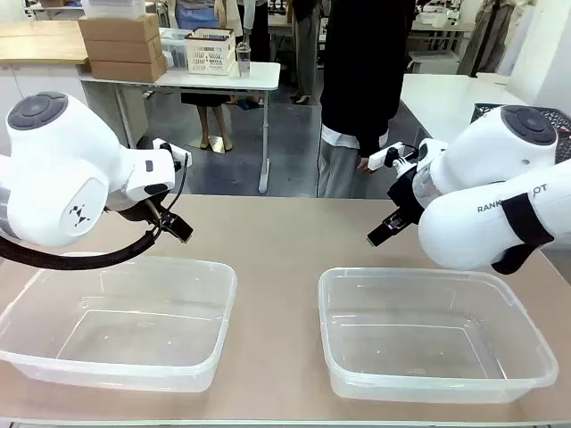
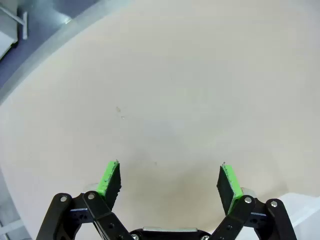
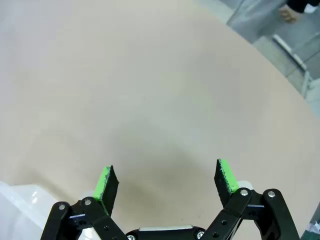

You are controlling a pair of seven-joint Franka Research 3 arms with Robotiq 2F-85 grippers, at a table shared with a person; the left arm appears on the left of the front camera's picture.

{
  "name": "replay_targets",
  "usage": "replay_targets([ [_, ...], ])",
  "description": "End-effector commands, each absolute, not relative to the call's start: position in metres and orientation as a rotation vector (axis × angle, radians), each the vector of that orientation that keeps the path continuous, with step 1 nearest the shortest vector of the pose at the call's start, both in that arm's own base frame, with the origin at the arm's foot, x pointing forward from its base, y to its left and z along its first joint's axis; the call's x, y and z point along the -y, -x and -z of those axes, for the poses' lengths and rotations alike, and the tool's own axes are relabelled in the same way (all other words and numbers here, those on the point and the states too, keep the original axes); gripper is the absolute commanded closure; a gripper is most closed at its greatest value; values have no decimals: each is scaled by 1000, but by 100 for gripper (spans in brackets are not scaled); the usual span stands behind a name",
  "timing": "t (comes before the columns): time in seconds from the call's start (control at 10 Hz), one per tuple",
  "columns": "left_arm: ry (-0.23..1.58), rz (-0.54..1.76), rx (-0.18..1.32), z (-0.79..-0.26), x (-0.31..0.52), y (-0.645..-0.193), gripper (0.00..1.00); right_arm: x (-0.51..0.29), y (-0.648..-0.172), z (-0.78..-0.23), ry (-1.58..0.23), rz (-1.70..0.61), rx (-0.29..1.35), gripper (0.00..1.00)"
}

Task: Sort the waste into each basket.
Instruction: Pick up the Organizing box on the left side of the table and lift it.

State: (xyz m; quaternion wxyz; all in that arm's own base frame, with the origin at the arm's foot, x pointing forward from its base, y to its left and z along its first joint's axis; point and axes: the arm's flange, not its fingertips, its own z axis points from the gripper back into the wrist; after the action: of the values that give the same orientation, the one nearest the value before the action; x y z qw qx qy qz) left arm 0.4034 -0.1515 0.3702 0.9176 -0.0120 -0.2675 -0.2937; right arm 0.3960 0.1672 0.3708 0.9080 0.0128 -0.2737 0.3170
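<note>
A pale tan table (image 1: 277,236) runs across the front view, seen from the robot's side. Two clear plastic tubs with rounded corners and rolled rims stand on its near part, well apart with a strip of tabletop between them. The left tub (image 1: 223,294) is at the near left and the right tub (image 1: 410,272) at the near right. The table surface shows through their clear floors.

The white left arm comes in from the left. Its left gripper (image 1: 177,227) hangs above the table, just beyond the far edge of the left tub and angled down toward the middle. From the left wrist camera the left gripper (image 2: 170,172) has its green pads (image 2: 109,179) spread wide apart, with bare tabletop between them and nothing pinched.

The white right arm comes in from the right. Its right gripper (image 1: 384,230) hangs above the table, just beyond the far left corner of the right tub, and also points down toward the middle. From the right wrist camera the right gripper (image 3: 165,175) likewise has its green pads (image 3: 225,176) spread wide, over bare tabletop and holding nothing. A corner of a clear tub (image 3: 15,200) shows at that view's lower left.

A person in dark clothing (image 1: 366,80) stands at the far side of the table, right of centre, with one hand (image 1: 366,163) hanging by their side
</note>
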Motion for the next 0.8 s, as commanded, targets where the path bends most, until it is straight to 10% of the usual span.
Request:
replay_targets([
  [0.0,25,604,550,-370,152,-403,0,-167,-396,-371,-26,-654,565,0],
  [0.7,25,604,550,-370,152,-403,0,-167,-396,-371,-26,-654,565,0],
])
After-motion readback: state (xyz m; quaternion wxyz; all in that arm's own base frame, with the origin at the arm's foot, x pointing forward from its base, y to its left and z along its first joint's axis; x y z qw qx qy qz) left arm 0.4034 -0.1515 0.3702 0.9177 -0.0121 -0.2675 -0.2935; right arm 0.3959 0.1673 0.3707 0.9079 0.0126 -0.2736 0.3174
